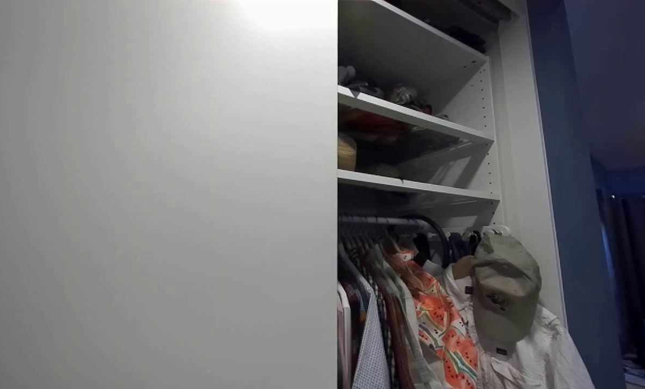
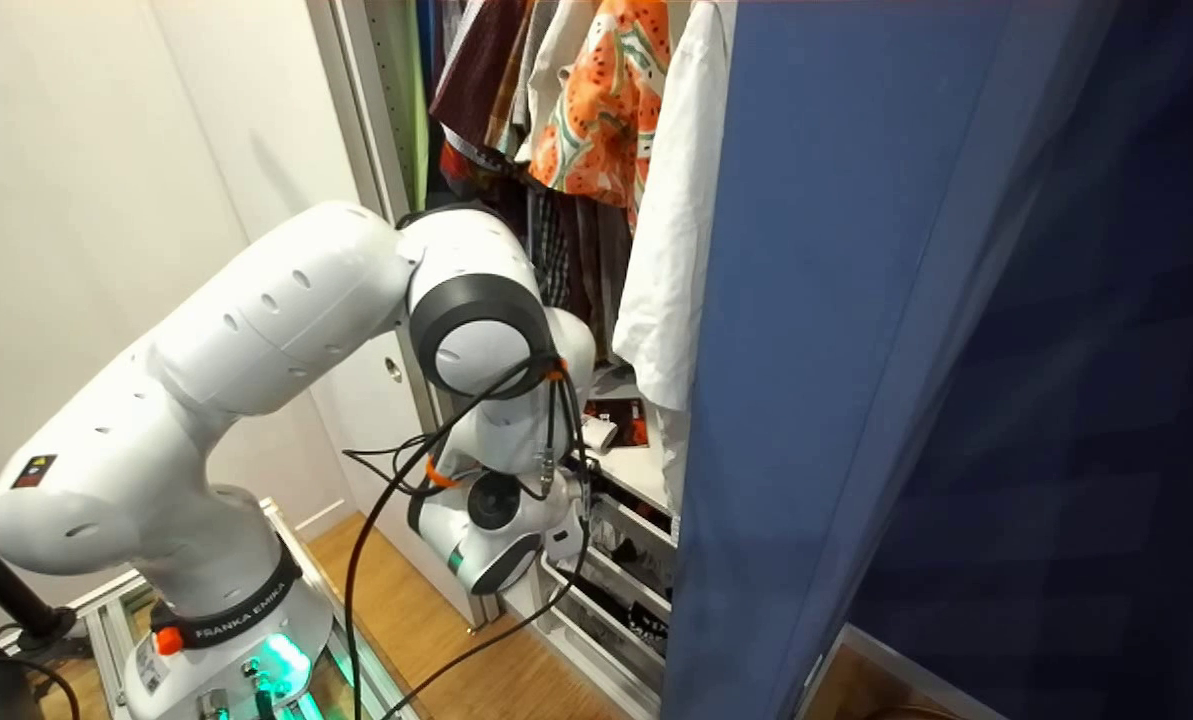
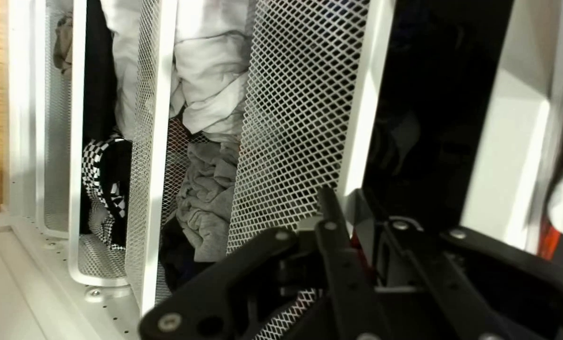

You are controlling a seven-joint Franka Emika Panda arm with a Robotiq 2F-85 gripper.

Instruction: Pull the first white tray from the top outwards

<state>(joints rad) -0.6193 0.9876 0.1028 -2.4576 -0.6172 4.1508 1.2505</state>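
Low down, pincer clamped on top white tray, clothes below

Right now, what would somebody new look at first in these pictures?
Probably the big white jointed robot arm, bent in front of the white closet in an exterior view. Next, the orange watermelon-print shirt hanging inside the closet in both exterior views. In the wrist view, the black two-fingered tool is shut on the rim of a white mesh tray.
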